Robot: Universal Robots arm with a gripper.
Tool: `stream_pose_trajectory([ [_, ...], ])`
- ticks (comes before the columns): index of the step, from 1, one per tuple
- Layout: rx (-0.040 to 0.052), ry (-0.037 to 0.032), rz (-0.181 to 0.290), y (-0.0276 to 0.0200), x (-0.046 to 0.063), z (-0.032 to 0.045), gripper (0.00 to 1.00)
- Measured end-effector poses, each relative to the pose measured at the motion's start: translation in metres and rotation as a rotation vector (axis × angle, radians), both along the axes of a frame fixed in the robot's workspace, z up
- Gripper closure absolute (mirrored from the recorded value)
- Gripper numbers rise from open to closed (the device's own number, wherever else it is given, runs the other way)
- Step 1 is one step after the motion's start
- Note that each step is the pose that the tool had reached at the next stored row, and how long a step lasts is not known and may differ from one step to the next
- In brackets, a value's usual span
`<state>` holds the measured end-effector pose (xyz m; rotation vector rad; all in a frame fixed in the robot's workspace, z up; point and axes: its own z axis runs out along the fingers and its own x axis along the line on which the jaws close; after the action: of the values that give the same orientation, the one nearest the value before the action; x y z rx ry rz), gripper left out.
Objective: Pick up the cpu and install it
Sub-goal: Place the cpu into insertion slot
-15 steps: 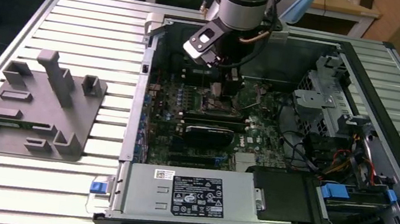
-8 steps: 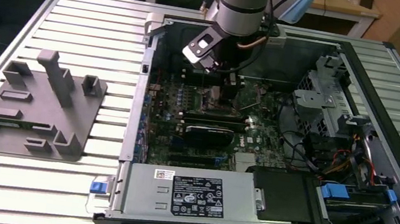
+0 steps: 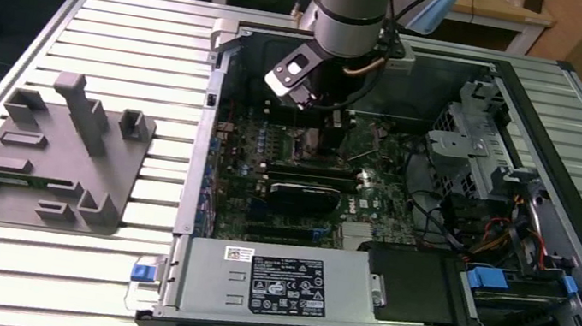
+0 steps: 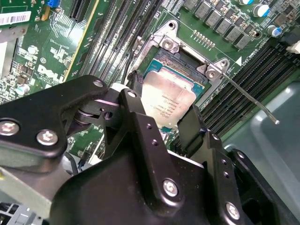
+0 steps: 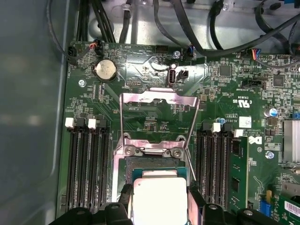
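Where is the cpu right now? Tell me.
In both wrist views the cpu sits between the fingers of the gripper at the open socket on the motherboard, with memory slots on either side.

faint dark lines of print cross the flat square silver-grey cpu in the second wrist view, too fine to make out. the green motherboard carries a white maker's logo, small white lettering and a white barcode sticker. the silver-grey metal power supply box bears a large black label of small white marks and a little barcode tag, unreadable from here.
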<state>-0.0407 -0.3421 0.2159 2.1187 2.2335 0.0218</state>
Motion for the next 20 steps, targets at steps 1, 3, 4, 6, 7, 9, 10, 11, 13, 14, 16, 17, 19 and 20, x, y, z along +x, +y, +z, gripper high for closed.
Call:
stream_pose_trajectory([
  [1,0.0,0.0,-0.001,0.0,0.0,-0.0009,0.45],
  [3,0.0001,0.0,-0.004,0.0,0.0,-0.0025,0.45],
  [4,0.0001,0.0,-0.005,0.0,0.0,-0.0033,0.45],
  [6,0.0001,0.0,-0.007,0.0,0.0,-0.0049,0.45],
  [7,0.0001,-0.0001,-0.008,0.0,0.0,-0.0056,0.45],
  [9,0.0001,-0.0001,-0.011,0.0,0.0,-0.0071,0.45],
  [10,0.0001,0.0,-0.012,0.0,0.0,-0.0079,0.45],
  [11,0.0001,0.0,-0.013,0.0,0.0,-0.0085,0.45],
  [13,-0.0002,0.0001,-0.014,0.0,0.0,-0.0087,0.45],
  [14,-0.0001,0.0,-0.014,0.0,0.0,-0.0087,0.45],
  [16,0.0,0.0,-0.014,0.0,0.0,-0.0088,0.45],
  [17,0.0001,-0.0001,-0.014,0.0,0.0,-0.0089,0.45],
  [19,0.0004,-0.0002,-0.014,0.0001,0.0,-0.0097,0.45],
  [20,0.0002,-0.0001,-0.014,0.0001,0.0,-0.0101,0.45],
])
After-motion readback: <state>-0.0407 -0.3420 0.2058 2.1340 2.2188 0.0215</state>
